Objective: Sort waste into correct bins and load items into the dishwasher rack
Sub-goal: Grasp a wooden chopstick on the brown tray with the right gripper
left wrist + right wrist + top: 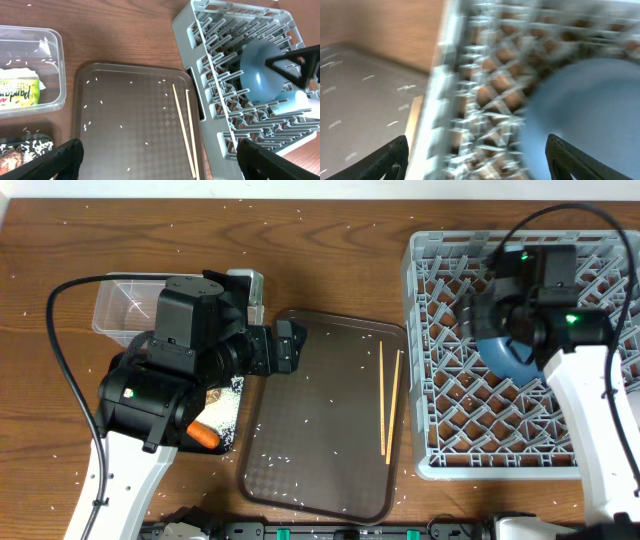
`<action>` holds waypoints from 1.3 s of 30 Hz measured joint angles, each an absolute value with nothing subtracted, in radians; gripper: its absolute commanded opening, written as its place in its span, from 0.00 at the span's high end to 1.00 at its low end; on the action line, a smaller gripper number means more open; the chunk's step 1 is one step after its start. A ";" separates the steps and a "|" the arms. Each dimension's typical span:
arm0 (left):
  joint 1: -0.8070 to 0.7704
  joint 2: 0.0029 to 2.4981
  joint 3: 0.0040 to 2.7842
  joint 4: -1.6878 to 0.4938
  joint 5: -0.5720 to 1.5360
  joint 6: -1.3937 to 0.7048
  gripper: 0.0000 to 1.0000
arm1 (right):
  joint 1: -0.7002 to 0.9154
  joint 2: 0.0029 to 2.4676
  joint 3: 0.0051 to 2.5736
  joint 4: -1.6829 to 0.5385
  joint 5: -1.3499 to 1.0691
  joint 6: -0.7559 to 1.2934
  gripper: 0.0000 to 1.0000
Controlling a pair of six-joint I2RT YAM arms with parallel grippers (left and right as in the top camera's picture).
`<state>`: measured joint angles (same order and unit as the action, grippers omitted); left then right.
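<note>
I am logging the large blue plate (260,75) as standing on edge among the upright pegs of the dishwasher rack (210,45), in its middle part. The light blue cup (296,102) is lying on its side just beside the plate, inside the rack. The right hand (480,160) is hovering right at the plate. Its fingers (385,160) are sitting well apart at the two lower corners of the right wrist view, so I am recording it as spread and pinching nothing. That view is heavily blurred, and I am unable to tell from it whether a finger is touching the plate.

The pair of chopsticks (390,400) is lying side by side, nearly parallel, on the right part of the dark brown serving tray (320,450), close to the rack's left wall. Loose white rice grains (122,126) are lying scattered over this tray and over the wooden counter (330,260).

The left hand (160,155) is hanging above the serving tray's left part, fingers (55,162) spread wide, gripping nothing. To the tray's left, the clear tub (57,60) is holding the yellow-green wrapper (17,92), with something white above it that I am unable to identify. Nearer the robot, the black tray (27,137) is carrying a heap of rice, the orange carrot (205,437) at its near edge, and the small brown food chunk (10,160).
</note>
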<state>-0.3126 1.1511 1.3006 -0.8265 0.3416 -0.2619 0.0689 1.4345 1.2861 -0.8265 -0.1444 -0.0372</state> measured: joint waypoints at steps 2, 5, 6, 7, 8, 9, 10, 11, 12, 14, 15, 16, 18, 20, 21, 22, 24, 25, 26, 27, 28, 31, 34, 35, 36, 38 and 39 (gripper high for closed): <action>-0.313 1.151 1.301 -0.826 0.342 -0.262 0.02 | 0.097 1.423 1.286 -0.851 -0.178 -0.037 0.19; -0.313 1.151 1.301 -0.828 0.342 -0.262 0.02 | 0.134 1.413 1.286 -0.878 -0.211 -0.033 0.20; -0.313 1.151 1.301 -0.829 0.342 -0.262 0.02 | 0.145 1.412 1.286 -0.888 -0.218 -0.033 0.19; -0.313 1.151 1.301 -0.832 0.342 -0.260 0.02 | 0.155 1.412 1.286 -0.898 -0.224 -0.032 0.19; -0.313 1.151 1.301 -0.836 0.342 -0.257 0.02 | 0.168 1.412 1.286 -0.906 -0.231 -0.030 0.19; -0.313 1.151 1.300 -0.842 0.342 -0.248 0.02 | 0.180 1.412 1.286 -0.911 -0.239 -0.030 0.19; -0.313 1.151 1.300 -0.848 0.342 -0.237 0.02 | 0.195 1.412 1.286 -0.916 -0.248 -0.026 0.19; -0.313 1.151 1.300 -0.856 0.342 -0.228 0.02 | 0.206 1.412 1.286 -0.918 -0.255 -0.015 0.19; -0.313 1.151 1.299 -0.866 0.342 -0.221 0.02 | 0.215 1.412 1.286 -0.919 -0.263 0.001 0.19; -0.313 1.158 1.291 -0.900 0.342 -0.205 0.01 | 0.221 1.412 1.286 -0.919 -0.287 0.045 0.27; -0.313 1.166 1.284 -0.921 0.342 -0.202 0.01 | 0.221 1.411 1.286 -0.919 -0.300 0.061 0.29; -0.313 1.180 1.277 -0.942 0.342 -0.200 0.00 | 0.220 1.411 1.286 -0.920 -0.314 0.083 0.30; -0.313 1.220 1.258 -0.970 0.343 -0.196 0.05 | 0.222 1.411 1.286 -0.926 -0.338 0.112 0.33; -0.317 1.275 1.240 -0.984 0.342 -0.187 0.12 | 0.227 1.411 1.286 -0.937 -0.344 0.135 0.34; -0.321 1.298 1.234 -0.989 0.342 -0.185 0.17 | 0.229 1.411 1.286 -0.939 -0.344 0.147 0.37; -0.328 1.325 1.229 -0.998 0.342 -0.180 0.20 | 0.231 1.411 1.286 -0.937 -0.345 0.155 0.41; -0.348 1.377 1.222 -1.028 0.334 -0.162 0.20 | 0.240 1.411 1.286 -0.932 -0.352 0.175 0.45; -0.356 1.394 1.221 -1.044 0.325 -0.158 0.20 | 0.247 1.411 1.286 -0.933 -0.356 0.181 0.47; -0.363 1.412 1.219 -1.057 0.313 -0.158 0.20 | 0.258 1.411 1.286 -0.937 -0.359 0.187 0.48; -0.365 1.425 1.219 -1.067 0.302 -0.159 0.20 | 0.275 1.411 1.286 -0.943 -0.356 0.191 0.49; -0.364 1.434 1.219 -1.071 0.290 -0.160 0.20 | 0.294 1.412 1.286 -0.950 -0.350 0.196 0.49; -0.345 1.431 1.219 -1.071 0.264 -0.161 0.20 | 0.372 1.421 1.286 -0.973 -0.300 0.235 0.47; -0.311 1.396 1.220 -1.079 0.250 -0.162 0.20 | 0.464 1.459 1.286 -0.984 -0.208 0.303 0.43; -0.298 1.374 1.220 -1.086 0.244 -0.162 0.20 | 0.496 1.487 1.286 -0.985 -0.170 0.337 0.43; -0.283 1.347 1.220 -1.097 0.242 -0.163 0.19 | 0.516 1.510 1.286 -0.985 -0.144 0.360 0.43; -0.253 1.283 1.221 -1.112 0.236 -0.164 0.20 | 0.550 1.572 1.285 -0.984 -0.098 0.416 0.42; -0.237 1.244 1.224 -1.123 0.232 -0.164 0.19 | 0.561 1.604 1.283 -0.984 -0.077 0.442 0.42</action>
